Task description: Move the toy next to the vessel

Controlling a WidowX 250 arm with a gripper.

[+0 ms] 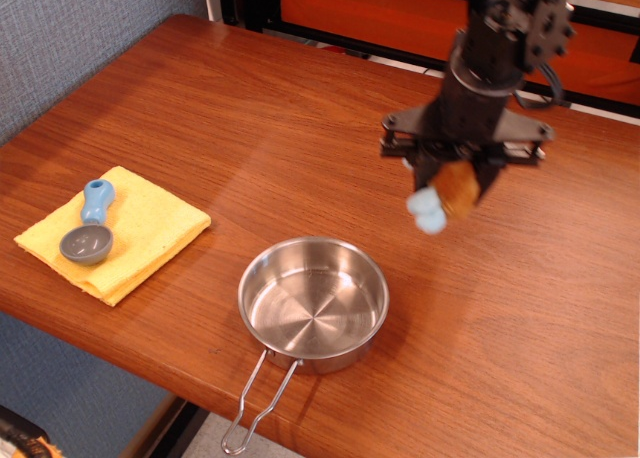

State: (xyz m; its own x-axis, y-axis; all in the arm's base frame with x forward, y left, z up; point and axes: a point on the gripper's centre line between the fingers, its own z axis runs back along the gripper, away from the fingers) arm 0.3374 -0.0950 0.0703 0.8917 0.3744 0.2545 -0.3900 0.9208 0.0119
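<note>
the tool (458, 183) grips the toy (446, 196) aloft, seemingly loosely; released here, it could tumble away from the vessel (313, 303).

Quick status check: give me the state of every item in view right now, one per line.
gripper: shut on the toy, raised above the table
toy: held in the gripper, off the wood, blue feet hanging down
pot: upright, empty, wire handle folded out toward the table's front edge
spoon: lying on the yellow cloth, bowl facing up
yellow cloth: folded flat near the table's left edge
</note>
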